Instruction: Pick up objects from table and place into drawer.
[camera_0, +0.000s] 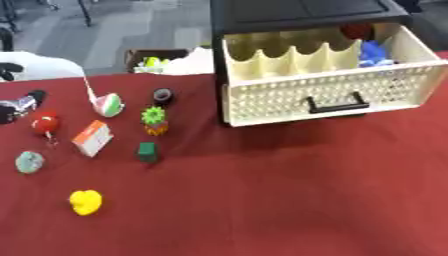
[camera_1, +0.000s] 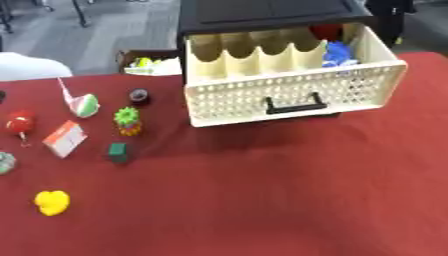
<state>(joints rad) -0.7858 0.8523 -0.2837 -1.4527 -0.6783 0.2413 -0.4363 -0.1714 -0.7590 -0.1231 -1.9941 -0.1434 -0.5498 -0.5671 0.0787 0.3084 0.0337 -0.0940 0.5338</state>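
So far only a little is done. The drawer (camera_0: 324, 95) stands pulled open at about one o'clock, and a blue thing (camera_0: 374, 54) and a red thing (camera_0: 354, 31) already lie at its right end. The divided slots on its left look unfilled.

Most of the work is left, I judge. On the table (camera_0: 289, 200), between eight and eleven o'clock, there wait:
- a yellow piece (camera_0: 86, 202)
- a green block (camera_0: 147, 152)
- a small pineapple-like toy (camera_0: 155, 120)
- an orange and white box (camera_0: 93, 138)
- a red ball (camera_0: 45, 122)
- a grey-green lump (camera_0: 29, 162)

A black and silver shape at nine o'clock, just beside the red ball, is probably my left hand (camera_0: 19, 106). I cannot tell whether it is spread or closed. My right hand does not show.

The cloth from four to seven o'clock is bare, so there is room to carry things across. The drawer's front wall stands high and must be cleared from above.
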